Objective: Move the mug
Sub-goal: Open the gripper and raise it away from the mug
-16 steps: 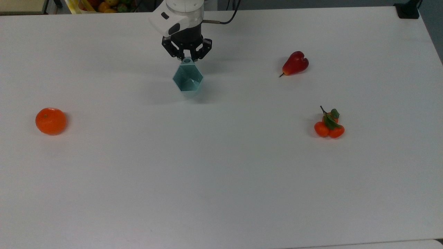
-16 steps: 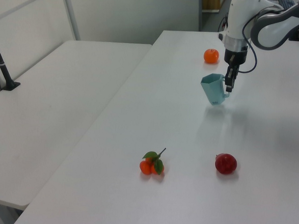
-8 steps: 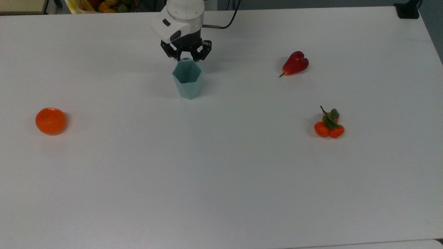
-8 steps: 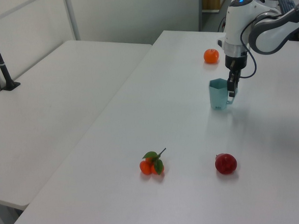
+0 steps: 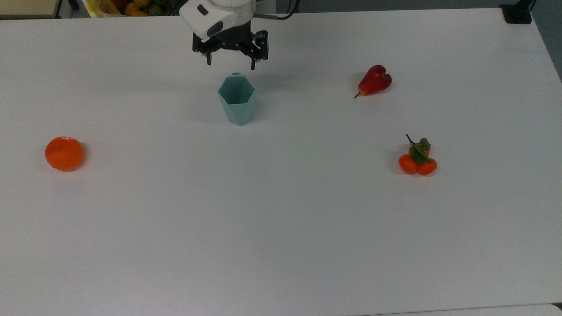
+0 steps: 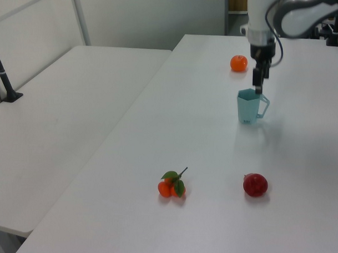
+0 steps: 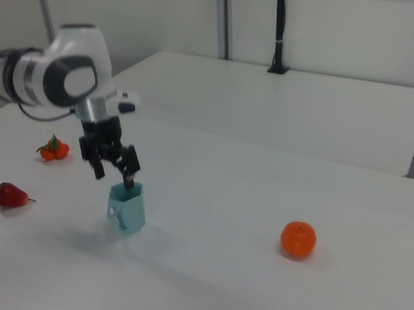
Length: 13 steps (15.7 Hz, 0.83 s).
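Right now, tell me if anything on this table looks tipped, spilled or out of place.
Nothing stands out. The light teal faceted mug stands upright on the white table, with the open tool just above its rim. The round orange, red pear-shaped fruit and small tangerine cluster lie apart, undisturbed.

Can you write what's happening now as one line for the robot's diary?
mug: upright on table, released | end effector: open, above mug's tab

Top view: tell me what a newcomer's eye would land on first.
The teal mug stands upright on the white table, with the open gripper just beyond it, apart from it. An orange sits far toward the top view's left; a red fruit and a cluster of small oranges lie toward the top view's right.
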### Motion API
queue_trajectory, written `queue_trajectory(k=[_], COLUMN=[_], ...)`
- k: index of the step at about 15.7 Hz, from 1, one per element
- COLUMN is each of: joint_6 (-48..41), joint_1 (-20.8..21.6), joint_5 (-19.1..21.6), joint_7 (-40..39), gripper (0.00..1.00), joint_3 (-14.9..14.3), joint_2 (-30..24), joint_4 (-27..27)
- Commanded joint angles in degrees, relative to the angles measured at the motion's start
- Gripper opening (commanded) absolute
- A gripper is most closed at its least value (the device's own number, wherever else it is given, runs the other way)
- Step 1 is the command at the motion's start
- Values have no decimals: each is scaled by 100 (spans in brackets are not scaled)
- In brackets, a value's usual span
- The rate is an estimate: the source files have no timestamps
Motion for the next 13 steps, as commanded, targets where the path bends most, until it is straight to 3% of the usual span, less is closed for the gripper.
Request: queue_trajectory(k=[1, 6, 13], joint_6=[-726, -1508, -2098], joint_1=[47, 65, 74], joint_5=[-102, -5, 127], joint_7=[37, 46, 63], gripper=[100, 100, 100], joint_3=[6, 6, 6], joint_2=[246, 203, 89], joint_4=[1335, 2330, 2454])
